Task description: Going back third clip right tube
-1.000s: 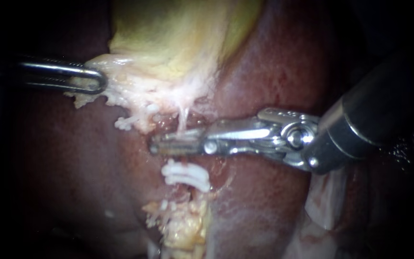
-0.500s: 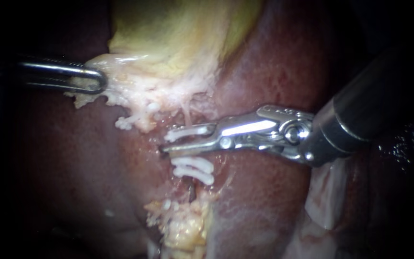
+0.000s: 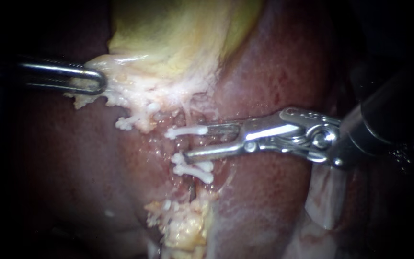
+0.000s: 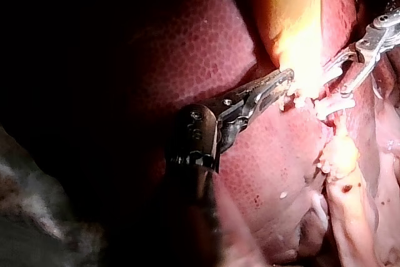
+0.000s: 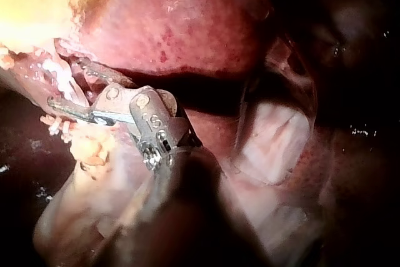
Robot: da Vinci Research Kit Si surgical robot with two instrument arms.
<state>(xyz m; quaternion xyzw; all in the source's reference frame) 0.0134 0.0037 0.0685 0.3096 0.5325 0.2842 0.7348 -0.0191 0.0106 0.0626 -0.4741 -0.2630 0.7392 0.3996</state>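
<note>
The right instrument [image 3: 198, 141] is holding its tool open and empty, jaws flanking the uppermost clip [image 3: 185, 131], which is sitting above two lower clips [image 3: 193, 169]. The left instrument [image 3: 97, 81] is gripping the gallbladder [image 3: 168, 38].

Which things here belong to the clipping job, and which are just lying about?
Job: right instrument, jaws open; top clip; two lower clips; left instrument, shut on gallbladder.
Lying about: liver; yellow fatty scrap.
</note>
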